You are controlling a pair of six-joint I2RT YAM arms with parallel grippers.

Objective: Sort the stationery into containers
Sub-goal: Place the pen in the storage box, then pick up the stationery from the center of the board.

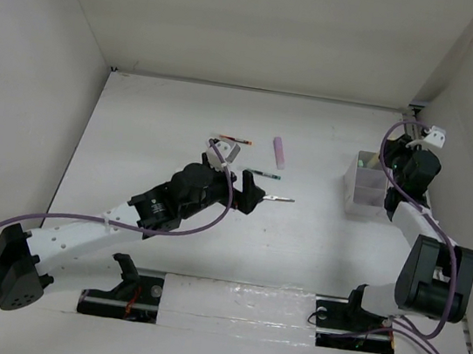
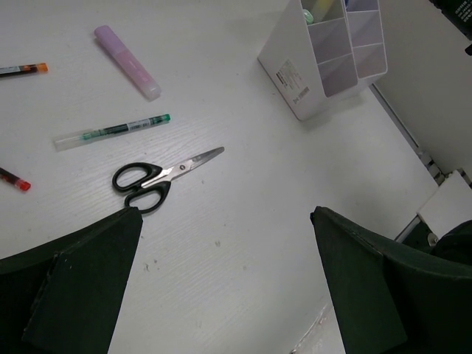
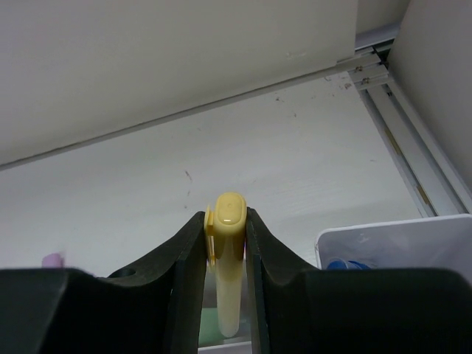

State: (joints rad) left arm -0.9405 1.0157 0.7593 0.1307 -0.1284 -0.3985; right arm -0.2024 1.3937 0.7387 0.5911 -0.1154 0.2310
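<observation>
My right gripper [image 3: 226, 221] is shut on a yellow marker [image 3: 230, 254], which stands upright over the white containers [image 1: 359, 192]. A blue cap [image 3: 346, 263] shows in one bin, and something pale green lies below the marker. On the table lie black-handled scissors [image 2: 158, 179], a pink marker [image 2: 127, 62], a green-capped pen [image 2: 110, 131] and an orange-tipped pen [image 2: 22, 69]. A red pen tip [image 2: 13, 179] pokes in at the left edge. My left gripper [image 2: 225, 214] hangs open above the scissors [image 1: 277, 199], with nothing between its fingers.
White walls close the table at the back and on both sides. A metal rail [image 3: 402, 140] runs along the right wall behind the containers [image 2: 324, 59]. The right arm's elbow [image 1: 438, 280] stands near the right wall.
</observation>
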